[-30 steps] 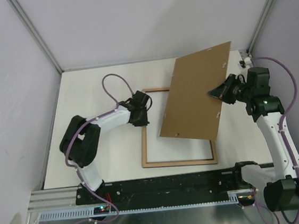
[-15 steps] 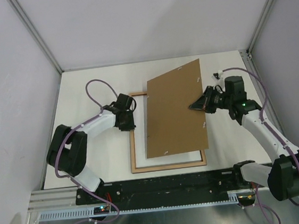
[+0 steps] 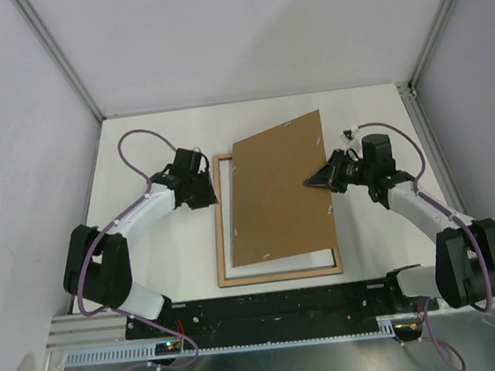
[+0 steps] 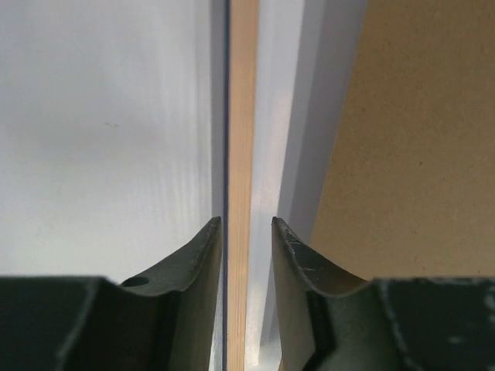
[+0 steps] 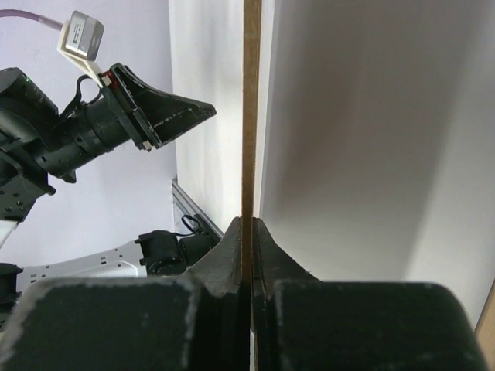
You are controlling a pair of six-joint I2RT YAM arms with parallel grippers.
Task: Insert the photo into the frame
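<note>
The frame (image 3: 221,241) lies back up on the white table, its light wood rails showing. The photo's white back (image 3: 282,261) shows inside it along the near rail; its printed side is hidden. A brown cardboard backing board (image 3: 279,191) lies tilted over the frame and covers most of the photo. My right gripper (image 3: 320,178) is shut on the board's right edge (image 5: 251,100), seen edge-on in the right wrist view (image 5: 249,220). My left gripper (image 3: 206,191) is open astride the frame's left rail (image 4: 243,116), with a gap at the right finger (image 4: 290,247).
The table's white top (image 3: 157,248) is bordered by grey walls and metal posts at the back corners. A black rail (image 3: 278,304) with the arm bases runs along the near edge. The board's far corner (image 3: 315,116) reaches past the frame's far rail.
The frame has slid left with my left gripper on its left rail. My right gripper has carried the backing board left and lower, from over the frame's right part to over most of it.
</note>
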